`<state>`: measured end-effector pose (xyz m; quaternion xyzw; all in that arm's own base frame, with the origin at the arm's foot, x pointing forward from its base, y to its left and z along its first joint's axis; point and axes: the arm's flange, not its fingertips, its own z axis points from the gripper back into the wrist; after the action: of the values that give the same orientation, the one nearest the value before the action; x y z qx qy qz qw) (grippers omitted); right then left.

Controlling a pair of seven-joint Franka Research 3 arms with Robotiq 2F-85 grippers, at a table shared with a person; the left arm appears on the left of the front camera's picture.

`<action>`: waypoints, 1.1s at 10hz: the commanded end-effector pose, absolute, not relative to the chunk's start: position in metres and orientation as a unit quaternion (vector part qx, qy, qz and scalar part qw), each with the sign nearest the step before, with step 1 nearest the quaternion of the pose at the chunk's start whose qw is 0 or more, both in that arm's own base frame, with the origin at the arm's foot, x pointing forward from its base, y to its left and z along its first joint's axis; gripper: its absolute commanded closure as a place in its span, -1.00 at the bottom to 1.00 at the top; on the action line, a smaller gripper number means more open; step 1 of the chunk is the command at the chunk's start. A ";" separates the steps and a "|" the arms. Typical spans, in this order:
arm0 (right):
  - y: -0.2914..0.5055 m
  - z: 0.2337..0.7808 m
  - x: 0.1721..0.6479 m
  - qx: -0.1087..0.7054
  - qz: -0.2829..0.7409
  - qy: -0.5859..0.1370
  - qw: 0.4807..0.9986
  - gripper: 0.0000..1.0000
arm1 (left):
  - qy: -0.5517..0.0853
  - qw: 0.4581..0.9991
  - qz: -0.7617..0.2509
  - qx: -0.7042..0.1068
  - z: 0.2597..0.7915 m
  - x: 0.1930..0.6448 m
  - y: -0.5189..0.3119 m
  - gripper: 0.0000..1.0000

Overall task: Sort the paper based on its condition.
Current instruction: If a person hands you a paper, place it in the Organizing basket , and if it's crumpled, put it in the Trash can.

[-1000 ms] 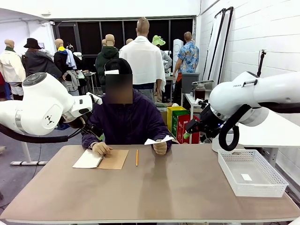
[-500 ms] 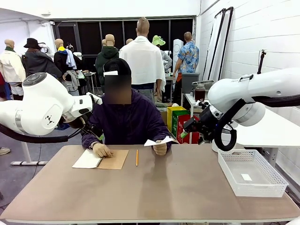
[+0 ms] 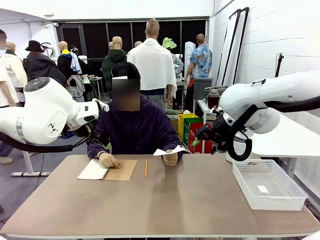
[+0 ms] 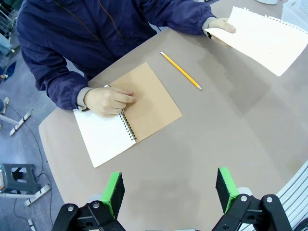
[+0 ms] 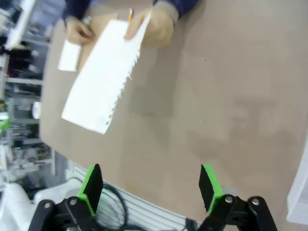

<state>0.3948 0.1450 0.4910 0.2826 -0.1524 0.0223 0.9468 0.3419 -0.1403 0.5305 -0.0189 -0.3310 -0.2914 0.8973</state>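
Note:
The person at the far side holds up one white sheet of paper (image 3: 169, 149) in a hand, just above the table; its torn perforated edge shows in the right wrist view (image 5: 103, 79) and the left wrist view (image 4: 262, 41). My right gripper (image 3: 200, 136) hangs in the air to the right of that sheet, apart from it, and stands open (image 5: 150, 185) with nothing between its green pads. My left gripper (image 4: 171, 190) is open high above the table's left part, nothing in it.
A spiral notebook (image 3: 107, 170) with a brown cover lies open at the far left under the person's other hand. A yellow pencil (image 3: 146, 168) lies beside it. A white mesh basket (image 3: 267, 184) stands at the right, a small white slip (image 3: 263, 189) inside.
My right arm has swung left and a little down, toward the held sheet. The left arm and the person's hands have hardly moved.

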 end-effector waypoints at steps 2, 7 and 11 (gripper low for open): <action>0.154 0.476 0.452 0.345 -0.109 -0.060 0.930 -1.00 | -0.330 0.898 -0.291 -0.018 0.530 0.343 -0.140 -1.00; 0.158 0.437 0.511 0.431 -0.198 0.050 0.879 -1.00 | -0.330 0.898 -0.291 -0.018 0.530 0.343 -0.140 -1.00; 0.166 0.420 0.531 0.467 -0.222 0.112 0.848 -1.00 | -0.330 0.898 -0.291 -0.018 0.530 0.343 -0.140 -1.00</action>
<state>0.5206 0.1601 0.4220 0.4602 0.0944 -0.2080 0.8579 0.3420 -0.1405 0.5303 -0.0187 -0.3308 -0.2916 0.8974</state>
